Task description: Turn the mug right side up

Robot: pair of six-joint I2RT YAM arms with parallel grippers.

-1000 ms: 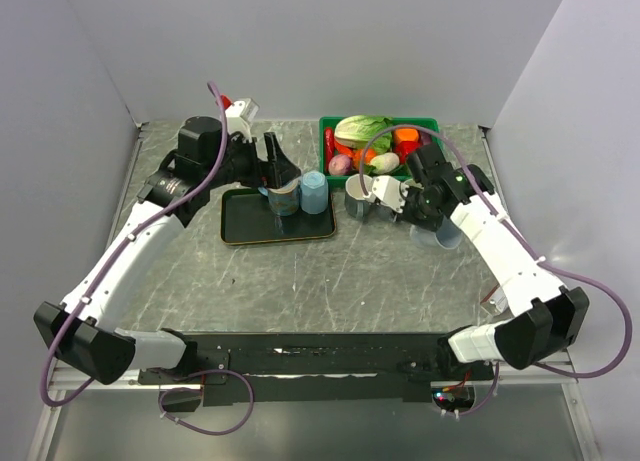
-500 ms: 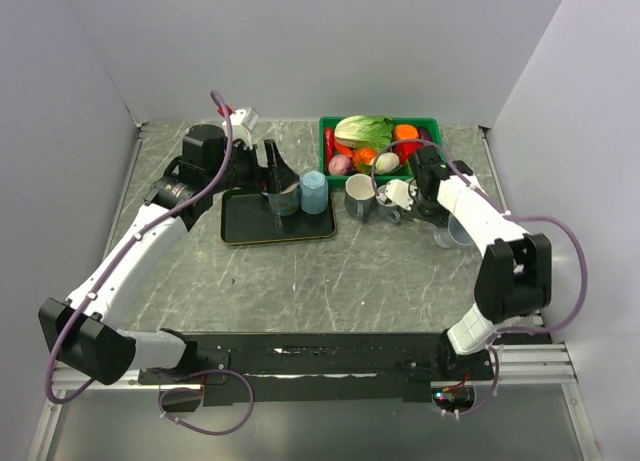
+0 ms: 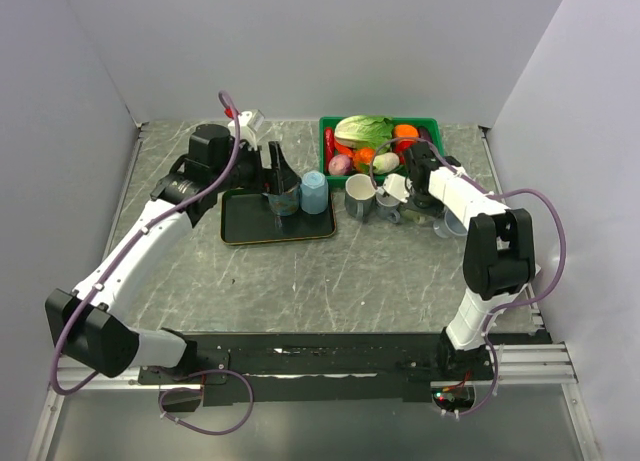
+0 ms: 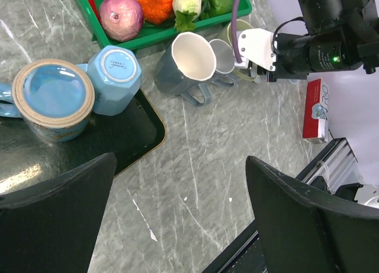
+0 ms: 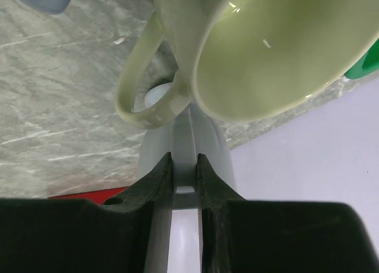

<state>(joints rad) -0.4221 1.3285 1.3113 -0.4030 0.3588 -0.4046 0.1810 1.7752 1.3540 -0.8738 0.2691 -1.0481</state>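
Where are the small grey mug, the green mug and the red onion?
small grey mug [image 4: 224, 53]: left wrist view, its inside.
green mug [image 5: 266, 54]: right wrist view, inner wall.
red onion [image 4: 121, 15]: left wrist view, its skin.

The grey marbled table [image 3: 350, 271] bears a black tray [image 3: 250, 229], green crate [image 3: 323, 141], grey mug [image 4: 183, 63].

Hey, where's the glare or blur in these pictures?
Top external: even light, soft shadows. Left wrist: pale reflection on the black tray; left gripper a dark silhouette. Right wrist: green mug very close, tiny glints inside; right gripper, shut on the grey mug, nearly black.
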